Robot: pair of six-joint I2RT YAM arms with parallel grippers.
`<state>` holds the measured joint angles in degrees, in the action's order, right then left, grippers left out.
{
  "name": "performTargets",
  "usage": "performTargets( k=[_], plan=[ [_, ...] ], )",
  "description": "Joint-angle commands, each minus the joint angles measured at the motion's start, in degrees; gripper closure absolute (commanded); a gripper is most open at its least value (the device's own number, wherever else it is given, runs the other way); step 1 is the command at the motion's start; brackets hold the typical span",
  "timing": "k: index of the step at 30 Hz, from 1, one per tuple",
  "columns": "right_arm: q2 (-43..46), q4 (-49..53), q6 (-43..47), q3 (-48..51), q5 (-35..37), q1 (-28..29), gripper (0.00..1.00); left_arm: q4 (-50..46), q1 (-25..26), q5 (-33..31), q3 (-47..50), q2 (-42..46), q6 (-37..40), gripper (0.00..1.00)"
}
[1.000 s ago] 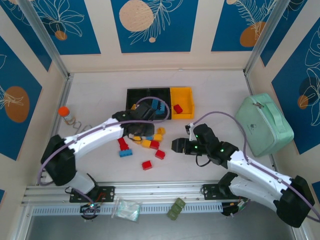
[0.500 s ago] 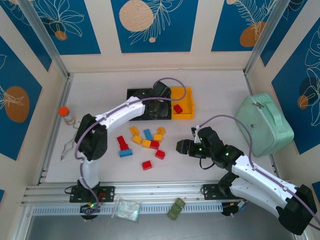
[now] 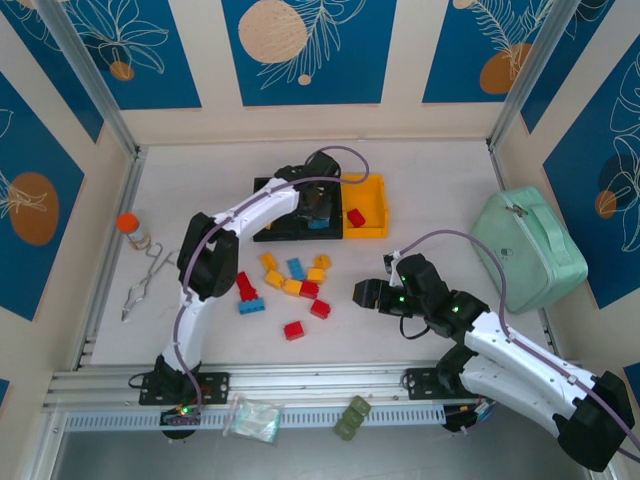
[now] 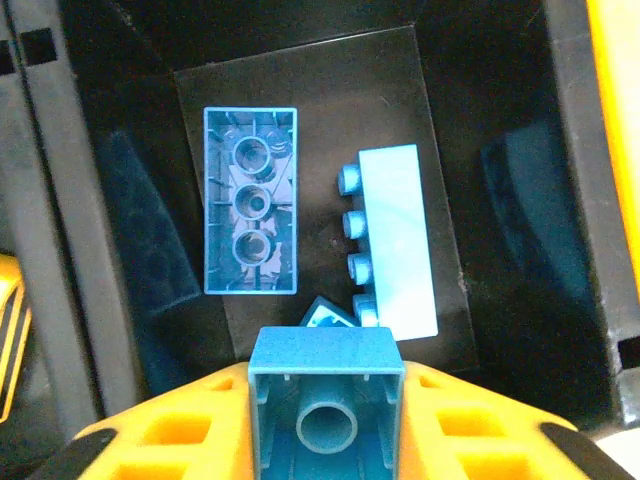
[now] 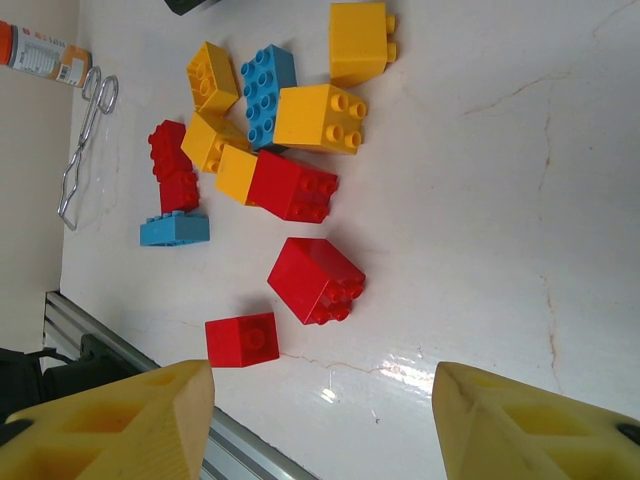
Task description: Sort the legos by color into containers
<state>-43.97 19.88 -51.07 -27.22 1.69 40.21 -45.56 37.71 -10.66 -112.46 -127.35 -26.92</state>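
Left gripper [image 4: 326,388] clamps a blue lego [image 4: 326,365] over the middle black container [image 4: 500,200]. Right gripper [image 5: 322,385] hovers, jaws apart, above loose legos [image 5: 315,280].

High rear overview, close wrist views (loose legos [image 3: 297,268] shared)

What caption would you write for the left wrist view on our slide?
Left gripper holds a blue brick above a black bin that already contains other blue bricks.
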Motion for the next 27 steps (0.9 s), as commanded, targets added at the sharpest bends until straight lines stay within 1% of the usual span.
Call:
performTargets(
  k=[1, 4, 9, 13, 19, 22, 27],
  plan=[
    [0.72, 0.64, -0.48, -0.37, 1.02, -0.06, 0.4, -2.51, -0.27, -0.77, -2.98, -1.06, 1.5, 0.61],
    [0.38, 0.6, -0.22, -0.67, 0.81, -0.04, 0.41, -2.64, -0.24, -1.0, -3.29, -0.75, 1.66, 0.51],
    [-0.39, 0.0, 0.31, -1.03, 0.51, -0.04, 0.4, -3.12, -0.02, -0.43, -3.07, 0.69, 1.46, 0.49],
    [-1.42, -0.54, 0.77, -1.13, 0.16, -0.03, 0.4, -1.46, 0.94, 0.45, 0.22, 4.76, 1.32, 0.49],
    [-3.51, -1.07, 3.27, -2.36, -1.37, 0.11, 0.4, 2.45, 1.64, 2.07, 10.81, 14.8, 0.86, 0.47],
    [-5.21, -1.08, 5.7, -3.72, -2.79, 0.14, 0.39, 4.37, 1.66, 3.59, 18.14, 20.8, 0.57, 0.47],
    [-9.03, -1.51, 9.55, -6.21, -6.23, 0.04, 0.37, 6.08, 1.66, 3.72, 31.19, 31.52, -0.06, 0.45]
  ],
)
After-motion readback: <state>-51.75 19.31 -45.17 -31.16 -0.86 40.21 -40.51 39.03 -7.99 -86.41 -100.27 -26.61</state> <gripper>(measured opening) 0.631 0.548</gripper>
